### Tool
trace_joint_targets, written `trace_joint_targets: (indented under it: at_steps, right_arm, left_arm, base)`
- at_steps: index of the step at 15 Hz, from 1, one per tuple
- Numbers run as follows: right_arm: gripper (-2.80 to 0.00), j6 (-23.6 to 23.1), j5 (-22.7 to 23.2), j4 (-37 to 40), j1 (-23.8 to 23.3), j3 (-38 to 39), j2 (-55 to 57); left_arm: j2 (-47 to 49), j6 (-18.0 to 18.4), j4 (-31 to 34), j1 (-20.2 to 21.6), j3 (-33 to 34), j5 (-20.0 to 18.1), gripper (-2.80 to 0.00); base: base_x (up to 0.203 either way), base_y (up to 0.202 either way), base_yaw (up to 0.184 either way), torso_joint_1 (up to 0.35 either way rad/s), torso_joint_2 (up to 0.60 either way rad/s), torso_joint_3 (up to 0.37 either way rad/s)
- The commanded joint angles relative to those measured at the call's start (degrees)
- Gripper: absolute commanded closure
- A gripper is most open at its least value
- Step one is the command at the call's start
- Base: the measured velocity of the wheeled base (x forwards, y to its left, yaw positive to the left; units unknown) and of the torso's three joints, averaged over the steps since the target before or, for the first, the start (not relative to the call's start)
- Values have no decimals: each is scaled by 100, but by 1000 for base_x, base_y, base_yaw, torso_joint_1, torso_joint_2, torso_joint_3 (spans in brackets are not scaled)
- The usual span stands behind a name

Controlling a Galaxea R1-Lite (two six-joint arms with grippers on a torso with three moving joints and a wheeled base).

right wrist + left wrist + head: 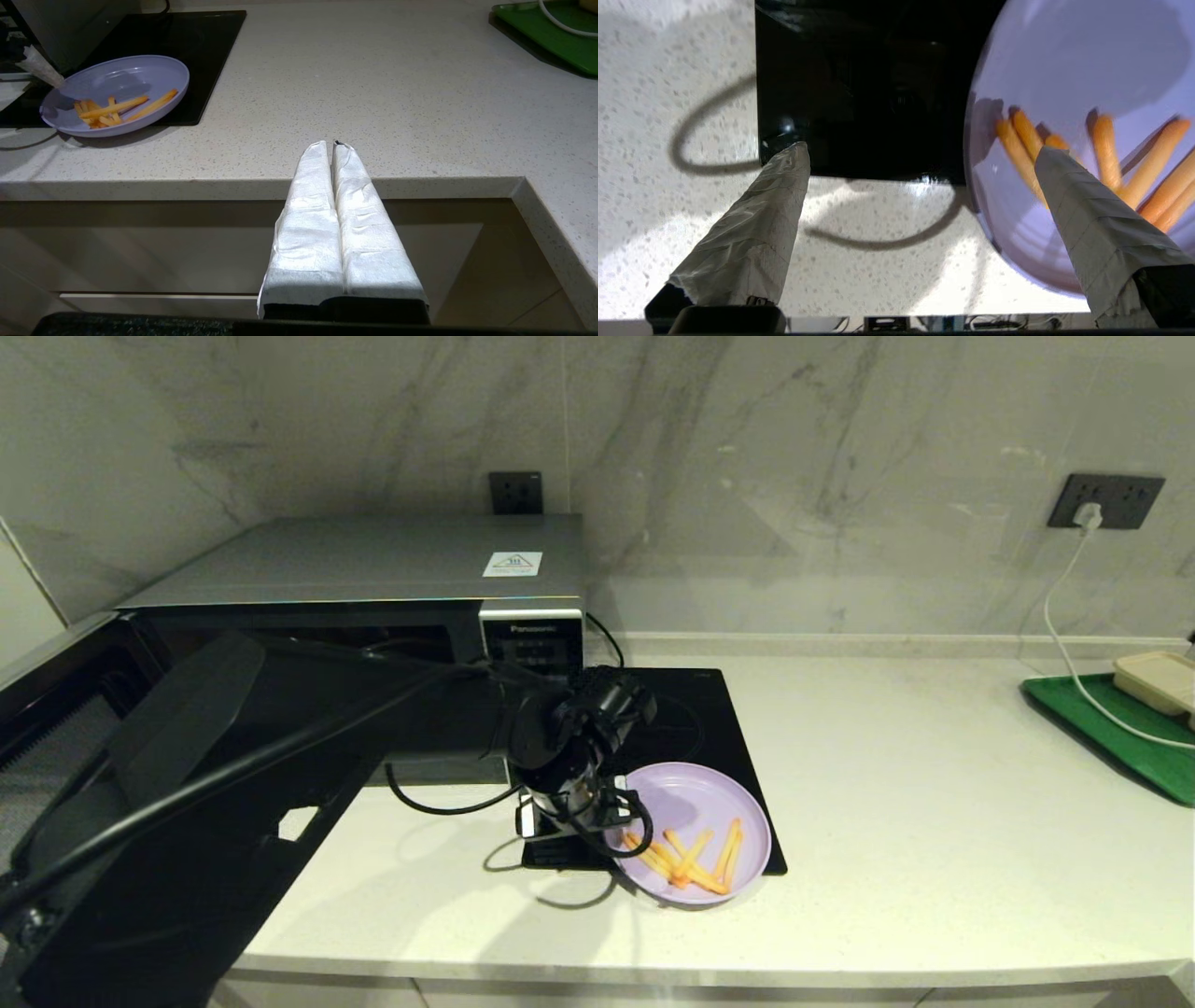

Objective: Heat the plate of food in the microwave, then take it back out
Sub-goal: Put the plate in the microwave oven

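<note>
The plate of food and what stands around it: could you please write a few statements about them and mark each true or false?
1. The plate of food rests partly on the black hob. True.
2. The left gripper has its fingers shut on the plate's rim. False: they are open, one finger over the fries.
3. The right gripper has its fingers shut on nothing. True.
4. The plate sits inside the microwave. False: it is on the counter.
5. A green tray lies at the far right. True.
</note>
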Motion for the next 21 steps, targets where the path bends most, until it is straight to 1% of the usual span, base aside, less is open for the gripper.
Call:
trace_joint_targets:
  at_steps: [1,4,11,15,19,20,21]
  right_arm:
    - [0,-1,4,3,2,-1,0]
    - [0,7,-3,3,2,-1,0]
    - [0,7,-3,3,2,-1,0]
    - [0,7,-3,3,2,-1,0]
    - [0,6,-3,3,2,-1,0]
    - [0,-1,-3,3,2,-1,0]
    - [0,-1,-3,3,2,-1,0]
  left_arm:
    - [27,-22,138,-53,-10,12,-280]
    - [91,-75,148,-46,17,3,-280]
    - [258,-66,148,-36,-1,12,-280]
    - [341,-57,148,8,-1,103,-280]
    - [355,-57,148,8,-10,109,-280]
    - [355,-57,148,-1,-4,109,0]
    - [364,-57,148,-8,15,109,0]
  base:
    - [0,0,0,0,0,0]
    - [0,0,0,0,0,0]
    - [0,0,0,0,0,0]
    - [0,0,0,0,0,0]
    - [0,0,0,0,0,0]
    - [0,0,0,0,0,0]
    - [0,0,0,0,0,0]
